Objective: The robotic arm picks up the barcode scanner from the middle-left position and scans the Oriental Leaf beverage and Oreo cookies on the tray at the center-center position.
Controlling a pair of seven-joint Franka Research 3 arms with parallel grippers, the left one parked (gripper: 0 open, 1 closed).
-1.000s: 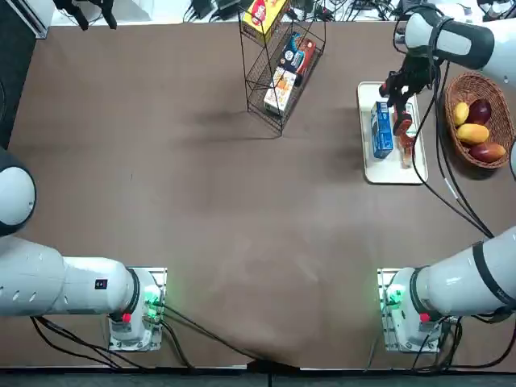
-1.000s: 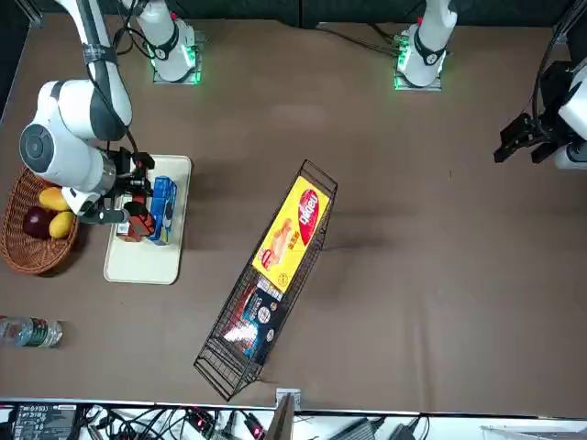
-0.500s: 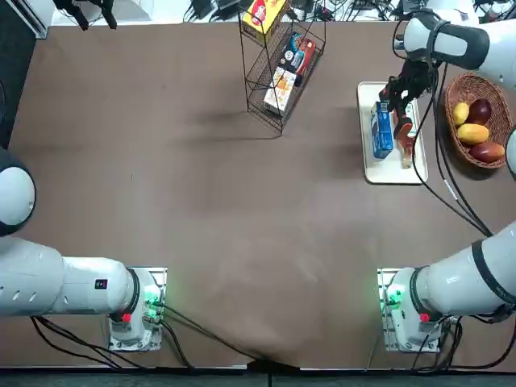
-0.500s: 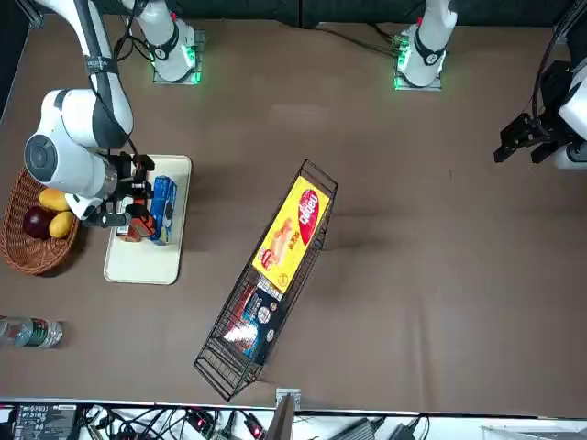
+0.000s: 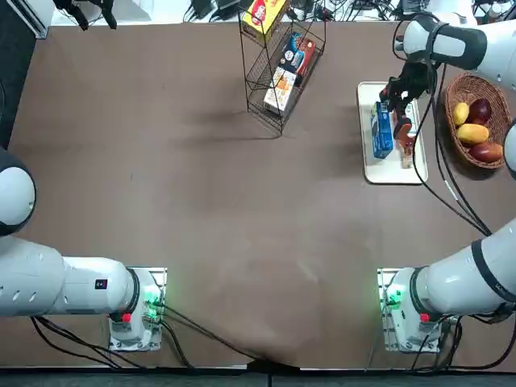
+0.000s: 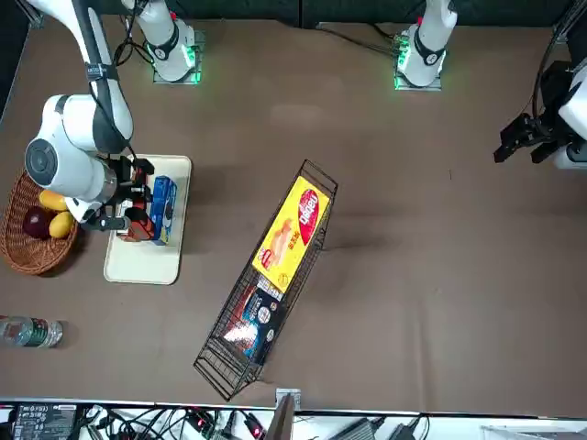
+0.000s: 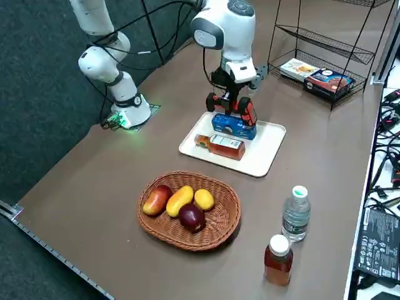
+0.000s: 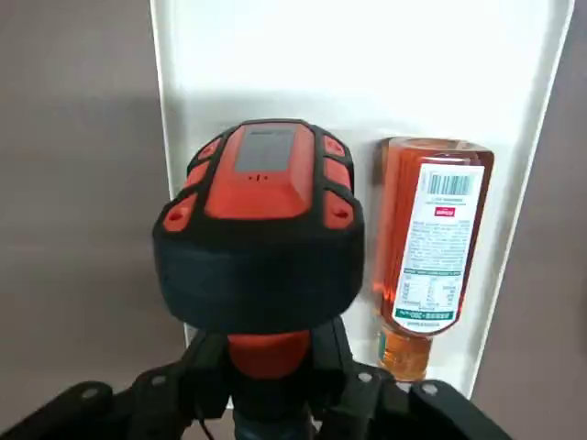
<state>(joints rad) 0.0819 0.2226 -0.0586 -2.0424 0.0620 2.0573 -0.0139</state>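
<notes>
My right gripper [image 7: 230, 94] is shut on the barcode scanner [image 8: 261, 236], a black device with a red-orange head. It hangs low over the white tray [image 5: 392, 172]. The blue Oreo cookies packet [image 5: 381, 130] lies on the tray, directly under the scanner [image 7: 232, 107] in the right side view. Beside it lies the Oriental Leaf beverage [image 8: 431, 252], on its side with the white barcode label facing up. In the wrist view the scanner's head hides the Oreo packet. From the front, the scanner [image 6: 138, 220] sits next to the packet [image 6: 164, 209].
A wicker basket [image 5: 499, 111] of fruit stands just beyond the tray on its outer side. A tilted wire rack [image 5: 280, 71] holding boxes stands at the table's far middle. Two upright bottles [image 7: 294, 214] [image 7: 277, 260] stand by the table's edge.
The right arm has shifted slightly, carrying the scanner a little along the tray. The packet and the bottle have not moved.
</notes>
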